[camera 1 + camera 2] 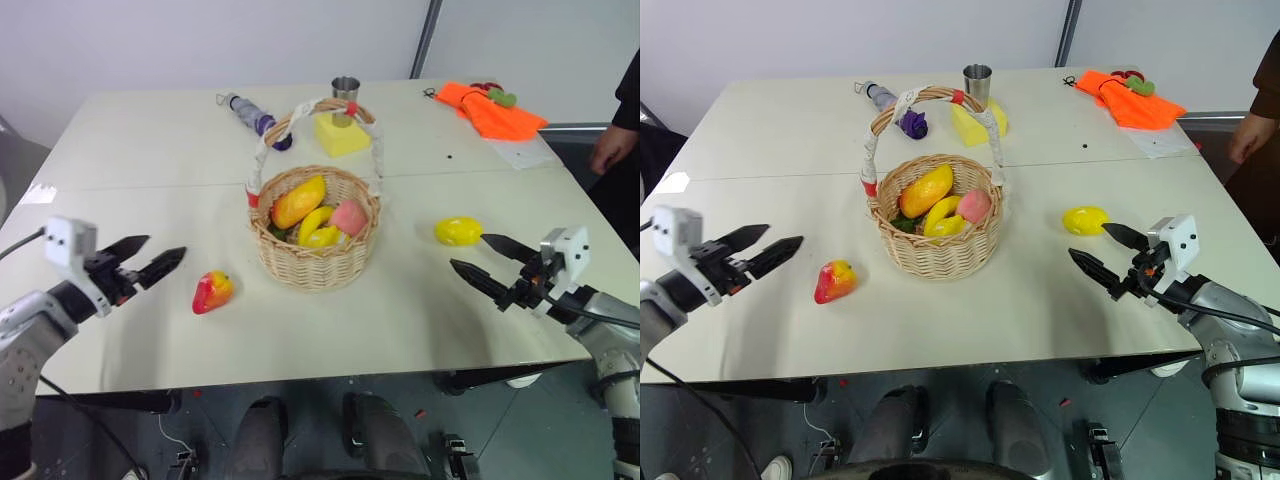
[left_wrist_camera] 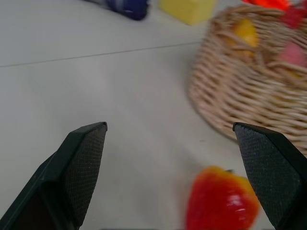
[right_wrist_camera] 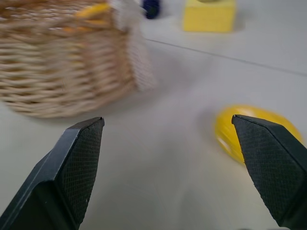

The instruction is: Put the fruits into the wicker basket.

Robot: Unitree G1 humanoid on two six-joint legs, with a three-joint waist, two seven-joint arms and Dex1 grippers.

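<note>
Both pincers, left pincer and right pincer, gape empty. Strawberry and lemon flank the wicker basket on the bench; glossy, probably light and slippery, so grip across their middles.

wicker basket: rough woven cane | fruits: glossy plastic | cup: shiny metal | table: smooth matt

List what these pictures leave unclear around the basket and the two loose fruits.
- Wicker basket: head views show fruits on top; whatever lies beneath them is hidden.
- Steel cup: the basket handle crosses it; its contents cannot be told.
- Red-and-yellow fruit: blurred and cut off by the left wrist view's edge.
- Yellow fruit: blurred, partly behind a finger of the right gripper.
</note>
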